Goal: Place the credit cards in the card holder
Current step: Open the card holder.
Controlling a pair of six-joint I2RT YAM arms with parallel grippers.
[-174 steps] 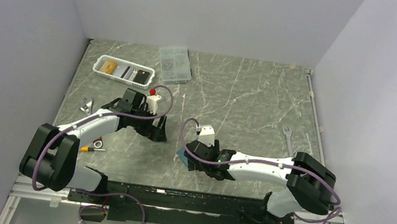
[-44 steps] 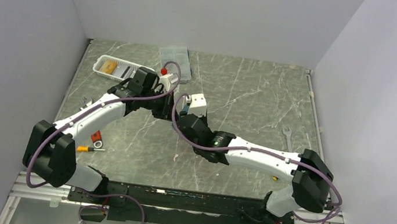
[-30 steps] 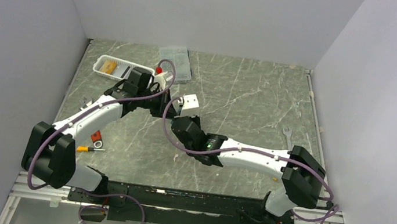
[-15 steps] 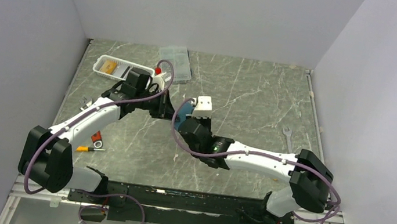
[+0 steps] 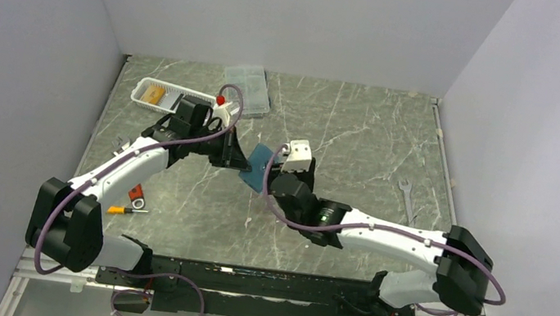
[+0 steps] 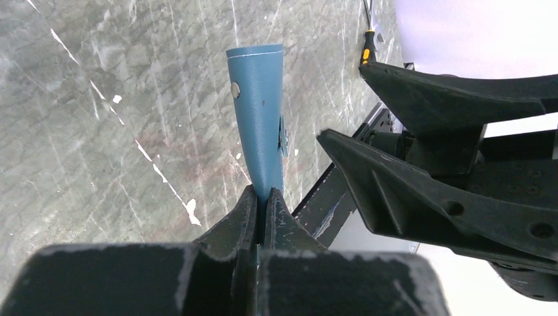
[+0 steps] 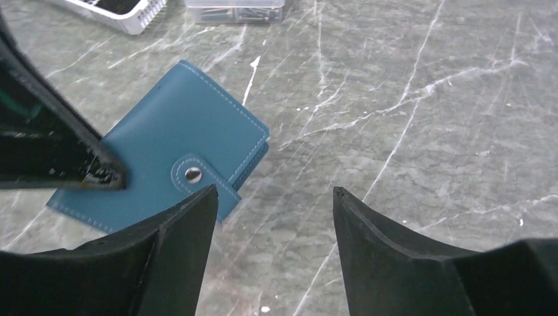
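The grey marbled table point(image 5: 362, 136) lies under both our arms. Our left arm point(image 5: 131, 164) stretches out over it, and our right arm point(image 5: 381, 237) bends in to meet it near the middle.

Behind our left gripper point(image 6: 264, 195), past its wrist, sits the white slatted basket point(image 5: 144, 99). The clear compartment box point(image 5: 246, 90) stands just beside the basket, far ahead of our right gripper point(image 7: 274, 191).

The card holder point(image 7: 164, 161), teal-blue and folded shut, juts straight out ahead of the left fingertips, which are clamped on one of its edges. It sits ahead and to the left of the right gripper. That gripper's fingers stand wide apart with nothing between them, and the holder's near corner is just beside one of them. The holder is clear of the table.

The credit cards point(image 5: 156, 94) lie in the basket behind the left gripper. We make out a yellow-gold one; the arm partly hides the rest. A wrench point(image 5: 406, 194) lies well off to the right gripper's right. The holder's small pale snap point(image 7: 193, 174) faces the right gripper.
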